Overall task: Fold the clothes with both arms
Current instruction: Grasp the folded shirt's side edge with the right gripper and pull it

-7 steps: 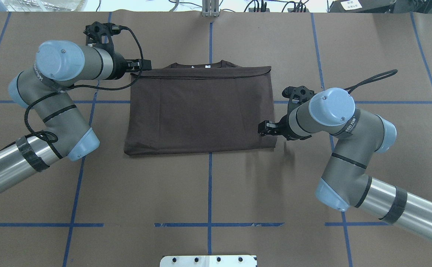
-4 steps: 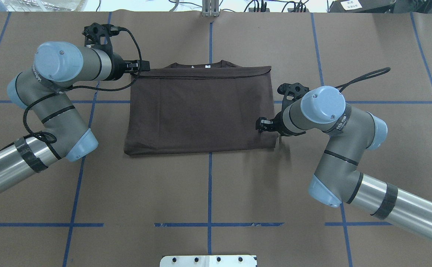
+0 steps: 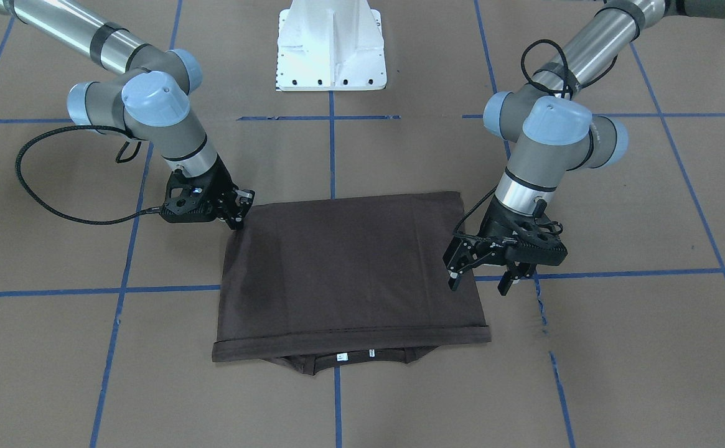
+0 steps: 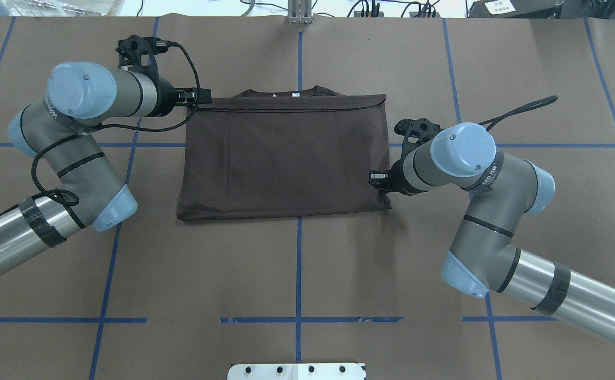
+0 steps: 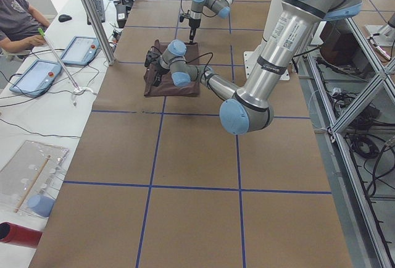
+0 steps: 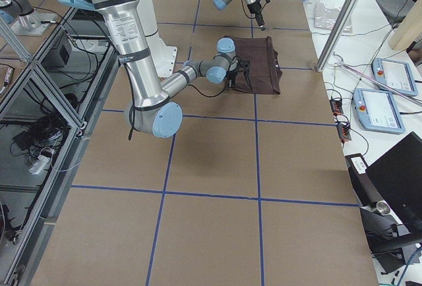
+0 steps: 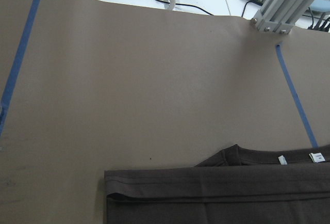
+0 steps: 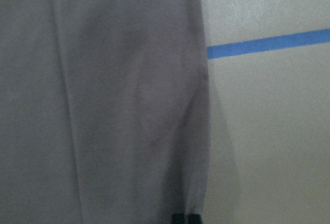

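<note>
The clothes are one dark brown T-shirt (image 4: 286, 158), folded into a flat rectangle with its collar at the far edge (image 3: 350, 267). My left gripper (image 3: 479, 283) hovers open just above the shirt's far left corner, nothing between its fingers. From overhead it sits at that corner (image 4: 204, 96). The left wrist view shows the collar and hem (image 7: 232, 193) but no fingers. My right gripper (image 3: 241, 211) is low on the shirt's right edge near the near corner (image 4: 375, 179). It looks shut on the fabric edge. In the right wrist view the cloth (image 8: 103, 105) fills the left part of the frame.
Brown paper with blue tape lines (image 4: 299, 264) covers the table. The white robot base (image 3: 331, 43) stands at the near side. An aluminium post (image 7: 276, 7) stands beyond the far edge. A person (image 5: 18, 15) sits at a side table with tablets (image 5: 77, 50).
My right arm shifted left toward the shirt, and its gripper now looks narrower at the right edge. My left gripper stayed in place. The shirt barely moved.
</note>
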Motion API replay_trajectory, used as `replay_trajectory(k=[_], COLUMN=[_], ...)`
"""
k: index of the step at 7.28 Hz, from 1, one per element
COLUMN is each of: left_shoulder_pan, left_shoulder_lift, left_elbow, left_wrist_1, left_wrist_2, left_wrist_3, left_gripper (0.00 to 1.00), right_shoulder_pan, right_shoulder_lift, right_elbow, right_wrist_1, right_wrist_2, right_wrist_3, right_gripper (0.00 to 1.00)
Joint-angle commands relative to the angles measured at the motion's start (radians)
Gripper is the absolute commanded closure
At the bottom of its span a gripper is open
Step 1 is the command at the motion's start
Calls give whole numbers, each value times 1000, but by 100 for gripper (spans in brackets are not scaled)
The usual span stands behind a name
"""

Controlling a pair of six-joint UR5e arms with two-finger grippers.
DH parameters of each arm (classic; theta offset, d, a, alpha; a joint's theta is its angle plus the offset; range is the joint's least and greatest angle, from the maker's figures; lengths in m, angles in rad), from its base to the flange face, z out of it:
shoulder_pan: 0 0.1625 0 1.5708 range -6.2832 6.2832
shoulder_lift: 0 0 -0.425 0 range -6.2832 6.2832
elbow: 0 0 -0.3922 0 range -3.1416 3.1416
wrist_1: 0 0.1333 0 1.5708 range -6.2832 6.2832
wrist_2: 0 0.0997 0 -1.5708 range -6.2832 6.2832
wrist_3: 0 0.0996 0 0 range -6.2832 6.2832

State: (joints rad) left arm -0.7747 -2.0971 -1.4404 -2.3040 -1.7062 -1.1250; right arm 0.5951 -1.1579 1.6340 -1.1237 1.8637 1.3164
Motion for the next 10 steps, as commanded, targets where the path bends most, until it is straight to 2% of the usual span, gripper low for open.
replay_trajectory(k=[1,2,4,5,7,9,10], left_shoulder_pan=[2,0,2,3,5,5,5], left_shoulder_lift=[0,-1,-8,-9,-8,-9,-11], left_elbow=[0,0,0,0,2,2,2], left_wrist_1=[0,0,0,0,-2,-2,0], left_wrist_2=[0,0,0,2,2,2,0], left_wrist_3=[-1,-4,-9,-12,-12,-12,-10], left_gripper=[0,0,0,0,0,0,0], right_shoulder_pan=[2,-3,-87,-150,-323,-499,-541], right_shoulder_lift=[-11,-32,-229,-335,-498,-554,-571], right_elbow=[20,48,267,370,514,592,609], right_wrist_1=[-2,-2,-2,-1,2,2,4], right_wrist_2=[3,6,5,3,0,5,8], right_wrist_3=[0,0,6,7,67,174,176], right_gripper=[100,100,100,100,100,100,1])
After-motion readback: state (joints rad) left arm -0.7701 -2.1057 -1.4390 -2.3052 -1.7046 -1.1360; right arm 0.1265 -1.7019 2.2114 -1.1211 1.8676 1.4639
